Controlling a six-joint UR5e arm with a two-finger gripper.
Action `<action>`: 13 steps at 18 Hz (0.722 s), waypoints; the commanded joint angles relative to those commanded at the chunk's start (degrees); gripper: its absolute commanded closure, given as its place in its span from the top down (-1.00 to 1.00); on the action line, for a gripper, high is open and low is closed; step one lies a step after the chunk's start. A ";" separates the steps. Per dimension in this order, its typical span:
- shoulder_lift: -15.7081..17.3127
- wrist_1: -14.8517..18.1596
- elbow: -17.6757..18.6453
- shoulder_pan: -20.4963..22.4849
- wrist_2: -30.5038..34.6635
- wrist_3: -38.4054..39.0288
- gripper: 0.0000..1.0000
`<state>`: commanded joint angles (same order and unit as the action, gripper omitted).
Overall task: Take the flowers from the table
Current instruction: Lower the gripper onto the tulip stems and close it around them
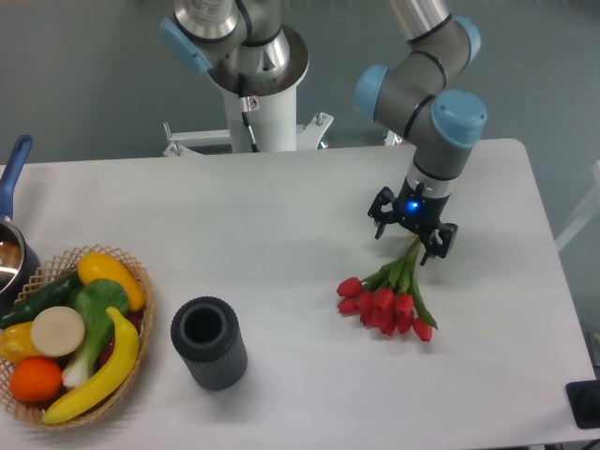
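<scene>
The flowers point(387, 297), a tied bunch of red tulip buds with green stems, lie flat on the white table point(281, 216) right of centre. Their stems point up and to the right, toward the arm. My gripper point(404, 245) hangs over the stem ends with its black fingers spread, so it is open and nothing sits between them. A blue light glows on its body. Whether the fingertips touch the stems I cannot tell.
A dark ribbed cylinder point(208, 342) stands at the front left of centre. A wicker basket point(141, 281) of fruit and vegetables sits at the left edge, with a blue-handled pot point(11, 197) behind it. A white robot pedestal point(258, 103) stands behind the table.
</scene>
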<state>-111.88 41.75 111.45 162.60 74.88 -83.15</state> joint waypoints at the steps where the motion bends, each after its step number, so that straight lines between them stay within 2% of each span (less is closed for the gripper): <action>1: -0.26 -0.09 -0.26 0.00 0.00 0.26 1.00; 13: -3.08 -0.44 -1.58 -0.97 0.00 2.02 1.00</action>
<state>-114.96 41.31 109.86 161.63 74.88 -81.12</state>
